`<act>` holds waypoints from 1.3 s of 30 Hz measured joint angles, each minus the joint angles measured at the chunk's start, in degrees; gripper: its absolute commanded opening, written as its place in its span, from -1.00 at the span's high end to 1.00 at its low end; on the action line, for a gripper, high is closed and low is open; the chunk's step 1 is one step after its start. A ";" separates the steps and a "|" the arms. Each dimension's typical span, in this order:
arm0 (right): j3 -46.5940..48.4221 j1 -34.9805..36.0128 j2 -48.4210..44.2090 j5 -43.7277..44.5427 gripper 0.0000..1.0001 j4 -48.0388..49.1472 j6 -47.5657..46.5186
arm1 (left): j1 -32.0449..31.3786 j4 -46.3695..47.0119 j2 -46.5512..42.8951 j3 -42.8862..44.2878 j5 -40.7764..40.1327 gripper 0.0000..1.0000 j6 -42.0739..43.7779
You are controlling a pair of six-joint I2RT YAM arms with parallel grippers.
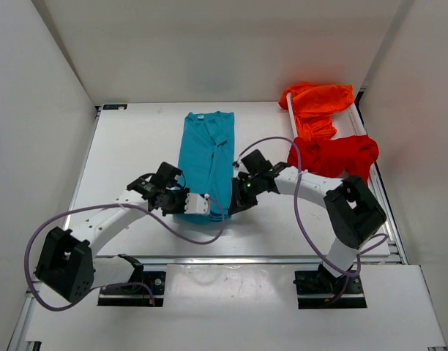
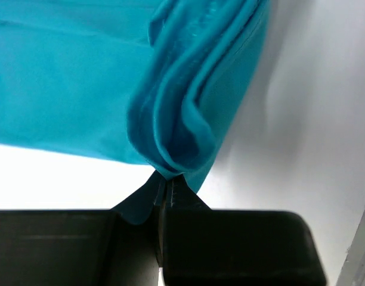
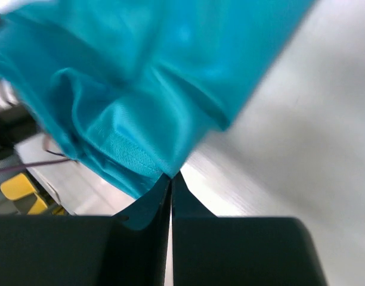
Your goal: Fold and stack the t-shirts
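Observation:
The teal-blue t-shirt [image 1: 207,150] lies folded into a long strip in the middle of the table, collar at the far end. My left gripper [image 1: 186,207] is shut on its near left hem corner, and the wrist view shows layered teal cloth [image 2: 182,107] pinched at the tips [image 2: 164,182]. On the near right corner my right gripper [image 1: 235,201] is shut as well, with the hem [image 3: 135,119] caught between its tips [image 3: 171,177]. The red t-shirt [image 1: 334,155] and the orange t-shirt [image 1: 315,102] lie bunched at the back right.
A white mesh basket [image 1: 356,121] sits under the orange and red shirts at the table's right edge. White walls close in the table [image 1: 129,153] on the left, back and right. Purple cables loop from both arms over the near table.

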 measured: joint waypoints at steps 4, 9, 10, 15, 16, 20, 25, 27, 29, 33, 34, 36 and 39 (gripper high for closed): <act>6.16 -3.85 0.48 -1.84 1.00 -2.84 -2.36 | 2.29 -0.20 5.70 6.62 -0.04 0.85 -4.98; 14.67 -8.39 5.07 -4.76 1.00 -4.20 -4.31 | 7.45 0.44 13.75 15.87 -0.35 0.84 -10.49; 16.20 -9.29 6.43 -5.22 1.00 -4.48 -4.55 | 8.24 0.87 15.06 17.22 -0.57 0.84 -11.43; 23.65 -13.09 13.81 -6.29 1.00 -6.54 -6.03 | 9.86 3.87 20.26 21.51 -2.25 0.83 -14.91; 24.87 -13.66 15.04 -6.40 1.00 -6.86 -6.12 | 9.79 4.81 21.16 21.92 -2.47 0.84 -15.52; 30.77 -16.11 19.45 -6.64 1.00 -8.59 -6.27 | 9.44 9.22 23.58 22.18 -3.28 0.82 -18.38; 35.17 -18.53 22.34 -8.35 1.00 -8.22 -5.90 | 10.05 13.38 26.82 23.76 -3.43 0.81 -20.98; 35.85 -19.10 23.32 -8.76 1.00 -8.17 -5.75 | 10.38 14.84 27.52 23.76 -3.50 0.81 -21.40; 36.02 -19.37 24.15 -9.01 1.00 -8.11 -5.49 | 10.58 16.57 28.22 23.76 -3.54 0.79 -21.79; 37.33 -19.82 26.29 -9.18 0.73 -8.24 -4.63 | 10.62 20.00 30.49 23.78 -3.69 0.70 -23.15; 37.92 -19.98 26.91 -9.20 0.59 -8.13 -4.48 | 10.62 20.76 31.10 23.80 -3.67 0.56 -23.61; 39.41 -20.31 28.04 -9.18 0.43 -8.24 -4.15 | 10.62 21.99 32.30 23.82 -3.69 0.21 -24.37; 42.88 -21.22 30.01 -8.76 0.33 -8.37 -4.13 | 10.62 23.98 33.57 23.89 -4.33 -0.09 -25.73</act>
